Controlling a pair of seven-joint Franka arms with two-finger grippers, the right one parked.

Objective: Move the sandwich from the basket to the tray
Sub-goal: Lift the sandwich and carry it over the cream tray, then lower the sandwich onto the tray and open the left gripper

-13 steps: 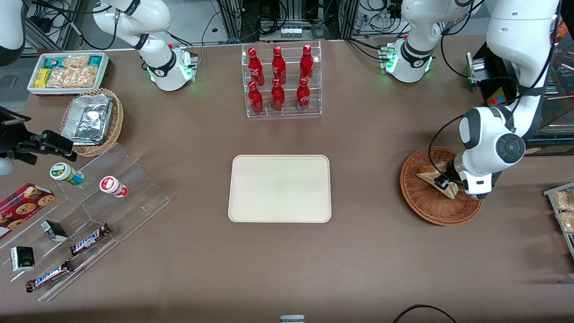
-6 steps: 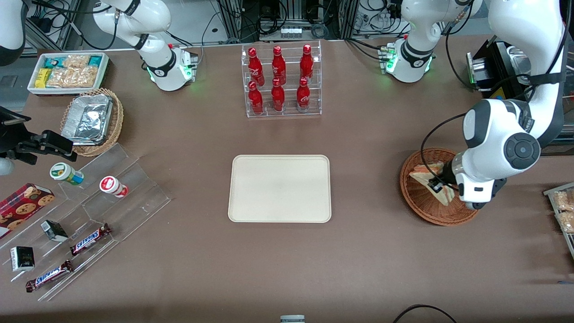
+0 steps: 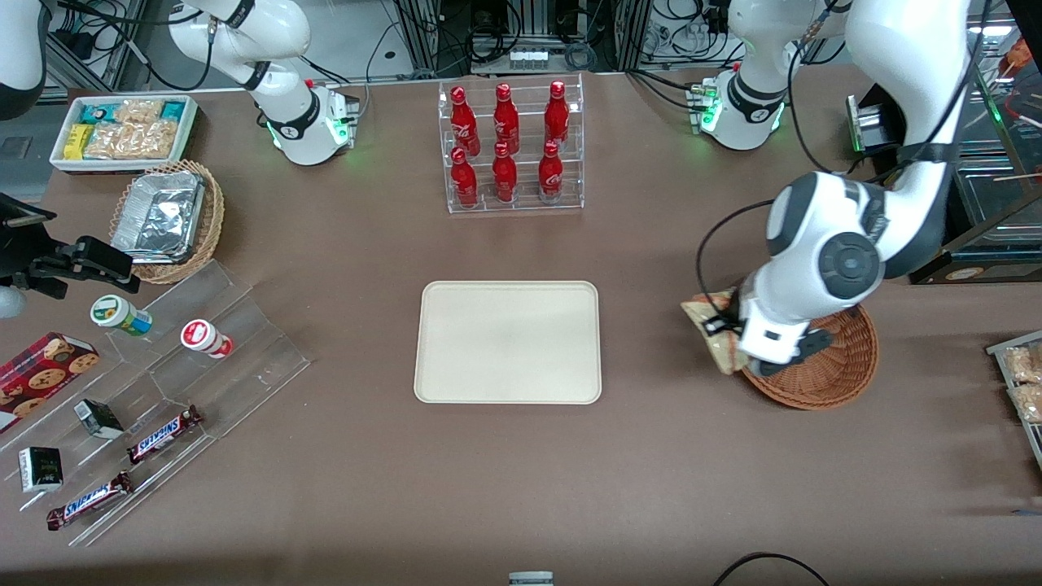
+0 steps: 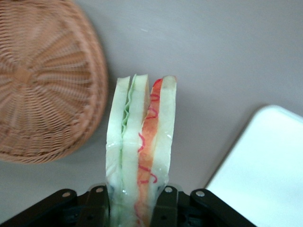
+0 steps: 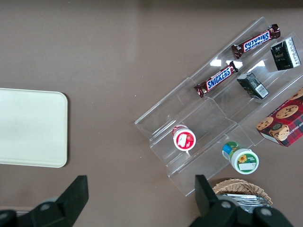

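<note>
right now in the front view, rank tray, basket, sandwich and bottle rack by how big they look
1. tray, largest
2. and 3. bottle rack and basket: similar, and the arm hides part of the basket, so unranked
4. sandwich, smallest, held in the claw just outside the basket's rim on the tray's side

A gripper (image 4: 131, 208) clamps a clear-wrapped sandwich (image 4: 139, 146) edge-on above a brown table (image 4: 218, 56), between a wicker basket (image 4: 42, 90) and a cream tray (image 4: 265, 175).
</note>
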